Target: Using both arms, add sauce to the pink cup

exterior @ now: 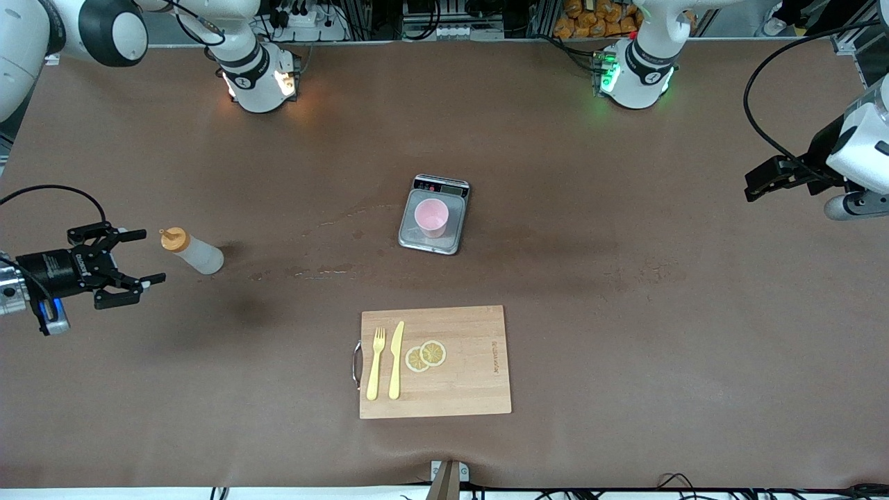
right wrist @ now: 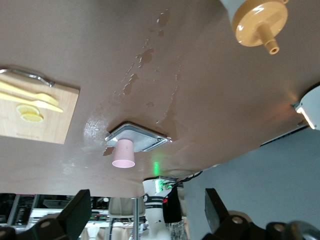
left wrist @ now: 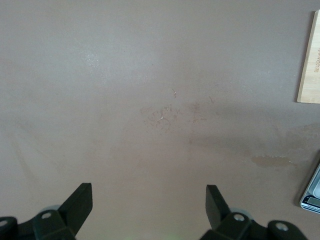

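The sauce bottle [exterior: 193, 253], whitish with an orange nozzle cap, stands toward the right arm's end of the table; its cap [right wrist: 261, 22] shows in the right wrist view. My right gripper [exterior: 149, 257] [right wrist: 147, 210] is open beside the bottle, a short gap from its cap, and holds nothing. The pink cup [exterior: 431, 217] [right wrist: 124, 153] sits on the grey scale [exterior: 455, 239] at mid-table. My left gripper [exterior: 753, 186] [left wrist: 147, 205] hangs open and empty over bare table at the left arm's end.
A wooden cutting board [exterior: 472, 375] [left wrist: 310, 60] lies nearer the front camera than the scale, carrying a yellow fork [exterior: 376, 364], a yellow knife [exterior: 396, 361] and two lemon slices [exterior: 426, 355]. Faint wet streaks [exterior: 326, 272] mark the table between bottle and scale.
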